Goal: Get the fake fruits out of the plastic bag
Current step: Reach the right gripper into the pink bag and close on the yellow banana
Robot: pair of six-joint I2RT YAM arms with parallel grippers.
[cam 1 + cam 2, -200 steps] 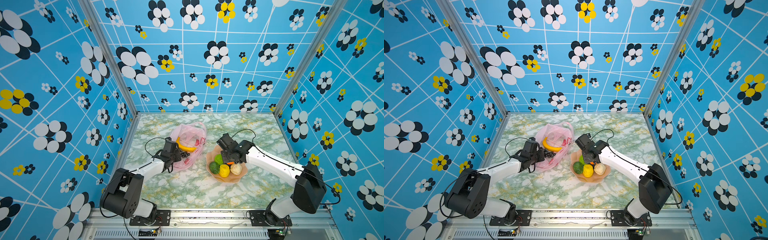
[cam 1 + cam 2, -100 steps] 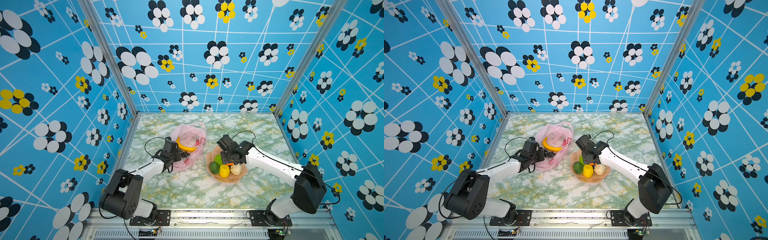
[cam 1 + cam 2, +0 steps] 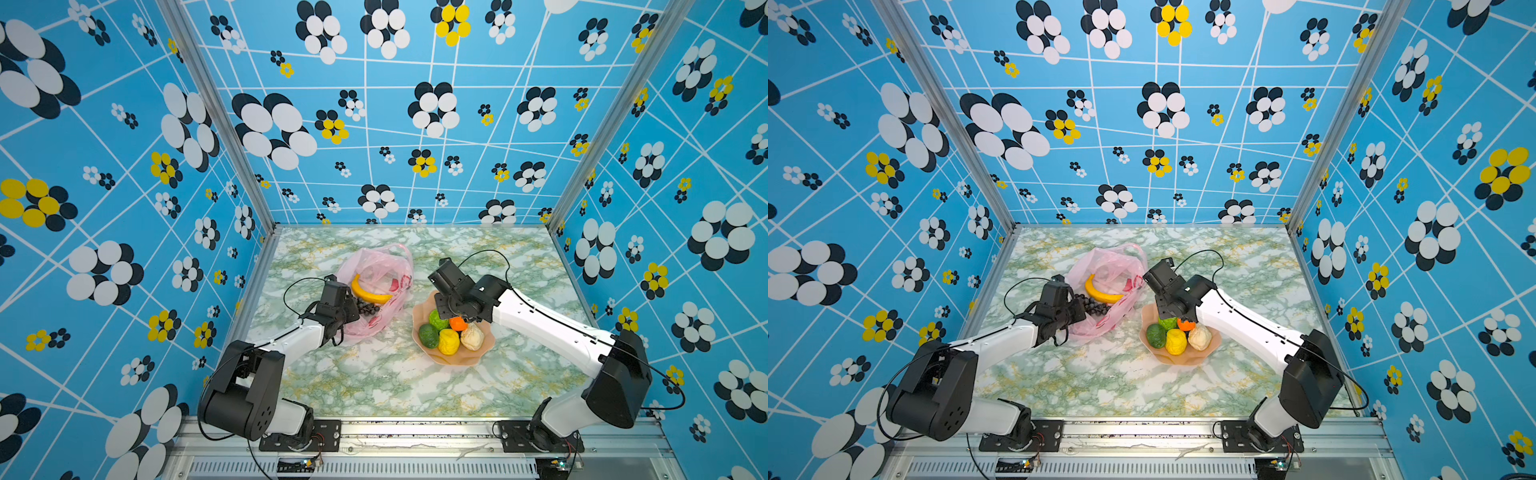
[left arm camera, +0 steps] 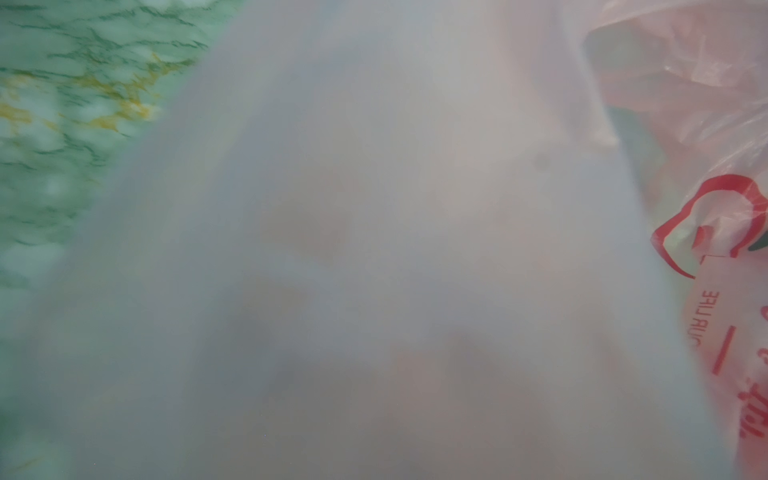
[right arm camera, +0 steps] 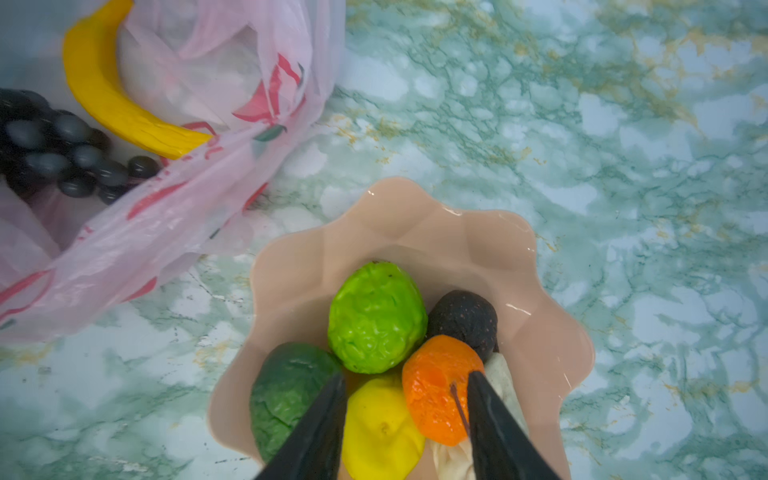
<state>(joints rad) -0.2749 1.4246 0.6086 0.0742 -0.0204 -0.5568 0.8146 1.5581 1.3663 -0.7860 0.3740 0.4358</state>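
Observation:
The pink plastic bag [image 3: 384, 266] [image 3: 1115, 262] [image 5: 174, 216] lies left of the peach dish [image 3: 487, 344] [image 3: 1213, 345] [image 5: 395, 208]. A yellow banana [image 3: 369, 293] [image 5: 104, 104] and a black grape bunch [image 3: 368, 308] [image 5: 62, 158] lie in the bag's open mouth. My left gripper [image 3: 351, 311] [image 3: 1077, 316] is shut at the bag's near edge, and the bag's film [image 4: 374, 249] covers its wrist view. My right gripper [image 3: 457, 318] [image 5: 406, 375] stands open just over the dish. The small orange fruit [image 5: 436, 390] lies below its fingers, among light green [image 5: 376, 318], dark green [image 5: 291, 390], yellow [image 5: 380, 428], dark [image 5: 463, 318] and beige [image 3: 471, 336] fruits.
The marbled green tabletop [image 3: 374, 382] is walled in by blue flowered panels on three sides. A metal rail [image 3: 374, 432] with both arm bases runs along the front edge.
My right gripper has opened over the dish, and the orange fruit now lies free among the others. The left arm and the bag have not moved.

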